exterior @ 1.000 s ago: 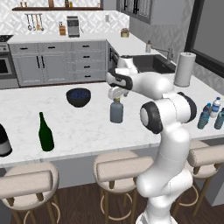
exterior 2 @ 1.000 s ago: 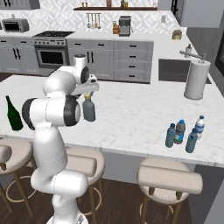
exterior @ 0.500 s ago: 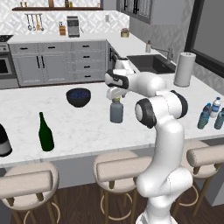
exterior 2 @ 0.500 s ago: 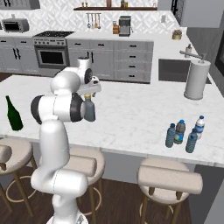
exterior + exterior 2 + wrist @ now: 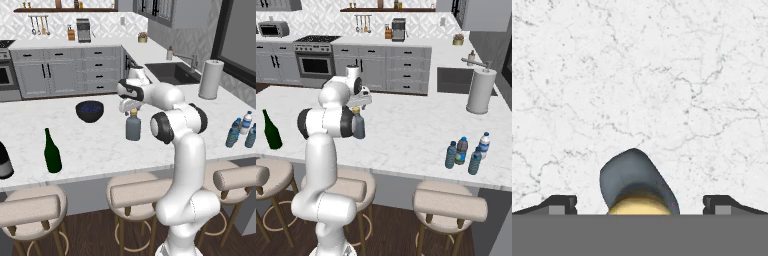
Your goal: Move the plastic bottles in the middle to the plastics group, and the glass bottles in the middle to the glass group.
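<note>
The glass bottle (image 5: 133, 128), squat and grey-blue with a tan cap, stands upright mid-counter. My gripper (image 5: 131, 107) hangs straight above it, open, its fingertips (image 5: 560, 204) wide on either side of the cap with nothing gripped. From the right I see the same bottle (image 5: 359, 126) under the gripper (image 5: 358, 103). Looking down the hand, the bottle (image 5: 633, 175) sits centred under the gripper (image 5: 639, 206). The glass group, a green wine bottle (image 5: 51, 152) and a fat dark bottle (image 5: 4, 161), is at the left. Small blue-capped plastic bottles stand clustered as the plastics group (image 5: 466, 152) at the right end.
A dark bowl (image 5: 90, 110) sits behind and left of the grey bottle. A paper towel roll (image 5: 211, 79) stands near the sink at the back right. Bar stools (image 5: 137, 192) line the counter's front edge. White marble lies bare around the bottle.
The gripper has come down a little over the grey bottle's cap, staying open. The bottle has not moved.
</note>
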